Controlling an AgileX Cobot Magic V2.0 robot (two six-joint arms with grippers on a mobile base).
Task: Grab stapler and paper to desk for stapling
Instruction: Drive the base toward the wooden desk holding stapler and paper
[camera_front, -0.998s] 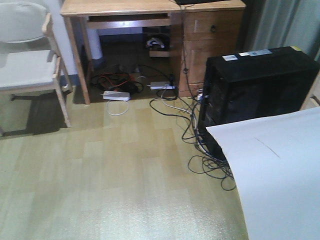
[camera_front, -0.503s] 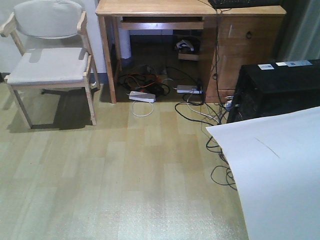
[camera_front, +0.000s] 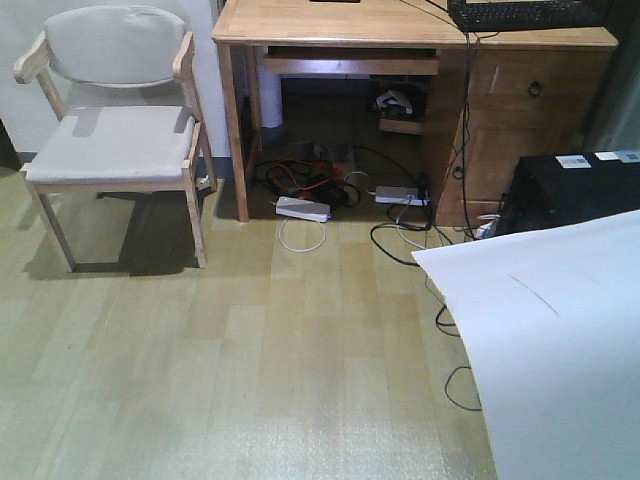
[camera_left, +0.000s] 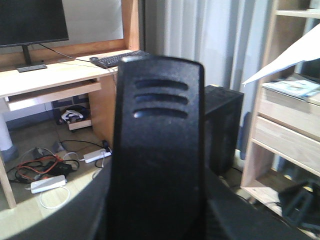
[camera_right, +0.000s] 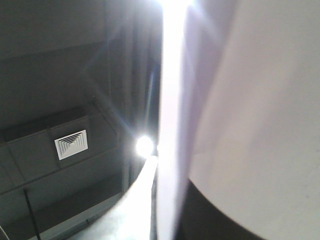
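Paper (camera_front: 550, 350) hangs nearest, curling in the air. The right end effector apparently pinches it, though its fingers are hidden; the sheet may slip or fold. Left end effector seems clamped on the stapler (camera_left: 157, 150). Further, floor cables (camera_front: 310, 182) could tangle the robot before the tabletop (camera_front: 330, 20). Under it, a small open box (camera_front: 400, 105) holds unclear items.

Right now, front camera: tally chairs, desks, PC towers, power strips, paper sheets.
Grey-cushioned light wooden chair: 1
Light wooden desk: 1
Black PC tower: 1
White power strips: 2
Plain white paper sheet: 1
Total: 6
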